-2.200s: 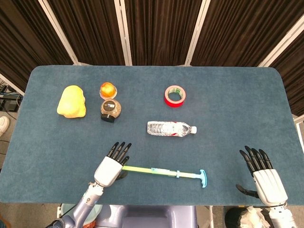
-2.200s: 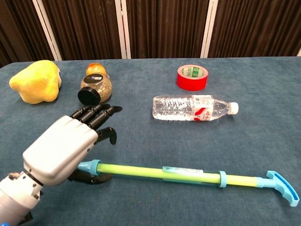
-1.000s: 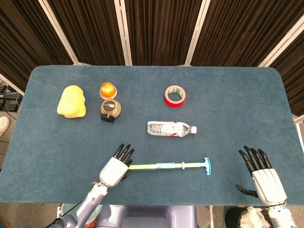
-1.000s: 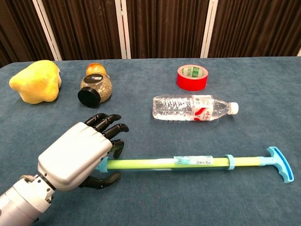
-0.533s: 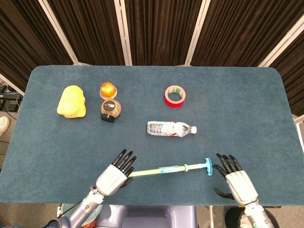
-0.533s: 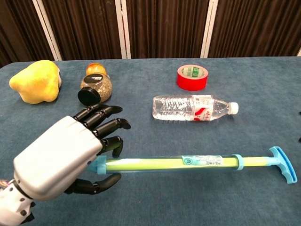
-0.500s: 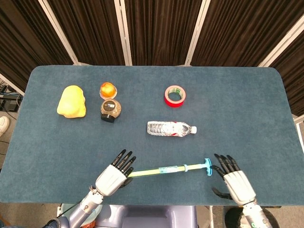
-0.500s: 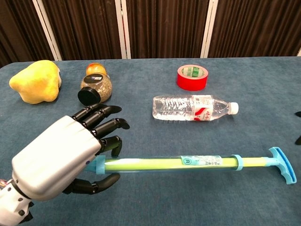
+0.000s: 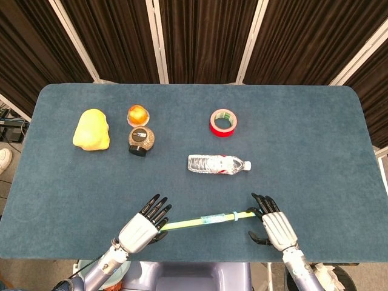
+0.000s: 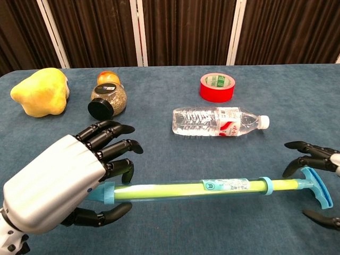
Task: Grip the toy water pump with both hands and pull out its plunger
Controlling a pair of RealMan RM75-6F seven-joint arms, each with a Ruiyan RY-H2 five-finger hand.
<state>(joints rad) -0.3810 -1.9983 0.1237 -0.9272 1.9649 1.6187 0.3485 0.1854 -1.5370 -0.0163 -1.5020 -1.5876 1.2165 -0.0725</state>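
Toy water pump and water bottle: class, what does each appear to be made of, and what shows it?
Toy water pump: likely plastic; see-through tube, yellow-green rod inside, smooth blue moulded handle. Water bottle: thin clear plastic, probably; ribbed, glossy, white cap, printed label.

Your left hand [image 10: 58,180] wears a smooth silver-grey shell across its back, ending in glossy black segmented fingers [image 10: 114,129]. Your right hand [image 9: 274,227] matches it, on a pale silver-grey ribbed wrist.
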